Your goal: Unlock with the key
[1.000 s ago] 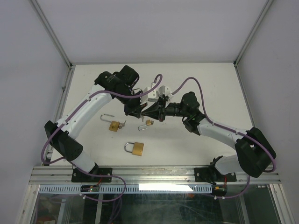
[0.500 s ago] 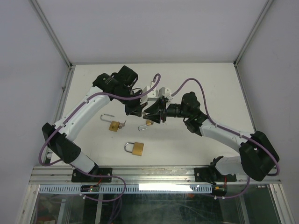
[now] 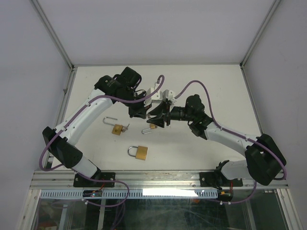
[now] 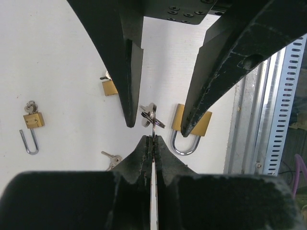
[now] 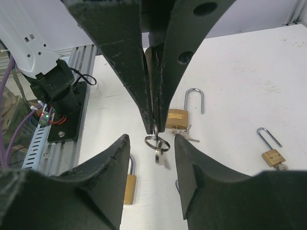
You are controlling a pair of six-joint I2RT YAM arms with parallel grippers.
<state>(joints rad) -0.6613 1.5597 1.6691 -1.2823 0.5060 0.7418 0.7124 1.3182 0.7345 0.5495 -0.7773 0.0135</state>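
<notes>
My left gripper (image 4: 152,138) is shut on a key ring (image 4: 152,116) and holds it in the air, with a key (image 5: 159,155) dangling from the ring. My right gripper (image 5: 151,139) is open, with one finger on each side of the ring and touching nothing. In the top view the left gripper (image 3: 143,113) and right gripper (image 3: 156,118) meet tip to tip above a small brass padlock (image 3: 152,126) with an open shackle. A closed brass padlock (image 3: 139,152) lies nearer the front. It also shows in the left wrist view (image 4: 205,125).
Another brass padlock (image 3: 116,128) with an open shackle and keys in it lies to the left on the white table (image 3: 201,91). It also shows in the right wrist view (image 5: 177,115). A metal rail (image 3: 158,179) runs along the table's front edge.
My right gripper has opened round the ring held by the left gripper. The left arm has shifted slightly. The padlocks have not moved.
</notes>
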